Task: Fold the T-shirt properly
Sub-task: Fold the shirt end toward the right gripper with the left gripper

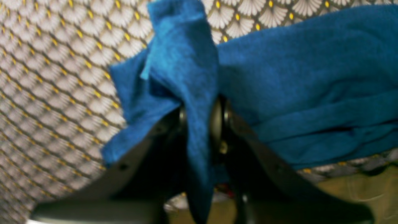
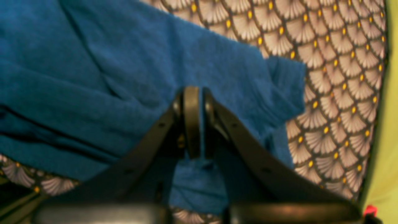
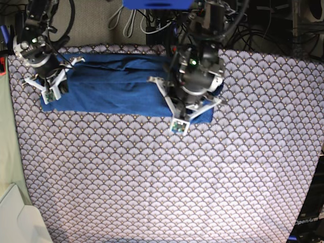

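Observation:
The T-shirt (image 3: pixel 116 86) is plain blue and lies as a long, wrinkled band across the far part of the table. My left gripper (image 1: pixel 200 119) is shut on a raised pinch of the T-shirt (image 1: pixel 304 77); the cloth stands up between the pads and hangs down past them. In the base view this gripper (image 3: pixel 195 101) sits over the band's right end. My right gripper (image 2: pixel 198 121) has its pads pressed together with a sliver of the T-shirt (image 2: pixel 124 62) between them, near a corner. From the base camera, that right gripper (image 3: pixel 48 83) is at the band's left end.
A scallop-patterned grey-white tablecloth (image 3: pixel 162 177) covers the table. Its edge (image 2: pixel 377 124) runs close to the right gripper, with a green surface beyond. Cables and equipment (image 3: pixel 263 25) crowd the far side behind the arms.

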Tool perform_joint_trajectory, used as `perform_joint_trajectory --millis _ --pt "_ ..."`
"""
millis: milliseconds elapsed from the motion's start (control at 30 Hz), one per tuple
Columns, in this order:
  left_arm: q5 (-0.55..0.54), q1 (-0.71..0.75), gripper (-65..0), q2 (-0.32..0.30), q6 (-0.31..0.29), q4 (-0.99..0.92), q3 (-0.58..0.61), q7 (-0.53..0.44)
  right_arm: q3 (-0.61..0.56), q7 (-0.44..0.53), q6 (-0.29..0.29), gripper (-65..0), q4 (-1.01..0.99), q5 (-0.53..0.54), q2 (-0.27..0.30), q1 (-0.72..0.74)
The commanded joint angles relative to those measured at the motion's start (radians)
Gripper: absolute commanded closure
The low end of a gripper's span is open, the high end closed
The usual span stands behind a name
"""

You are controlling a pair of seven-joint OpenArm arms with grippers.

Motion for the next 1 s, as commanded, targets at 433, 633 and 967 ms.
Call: perform_joint_trajectory --millis 433,633,967 --pt "-0.183 0.032 -0.3 0.007 0.435 0.012 0.039 -0.057 0.003 0.012 0.003 -2.4 0.018 0.011 0.009 0.022" --pt "-0.324 0.047 -0.2 0.007 0.652 0.007 0.041 -0.145 0.003 0.012 0.003 -2.4 0.018 0.011 0.012 0.022" --pt "-0.596 0.04 -0.2 0.007 0.738 -0.092 0.041 -0.234 0.003 0.012 0.003 -2.5 0.018 0.011 0.012 0.022"
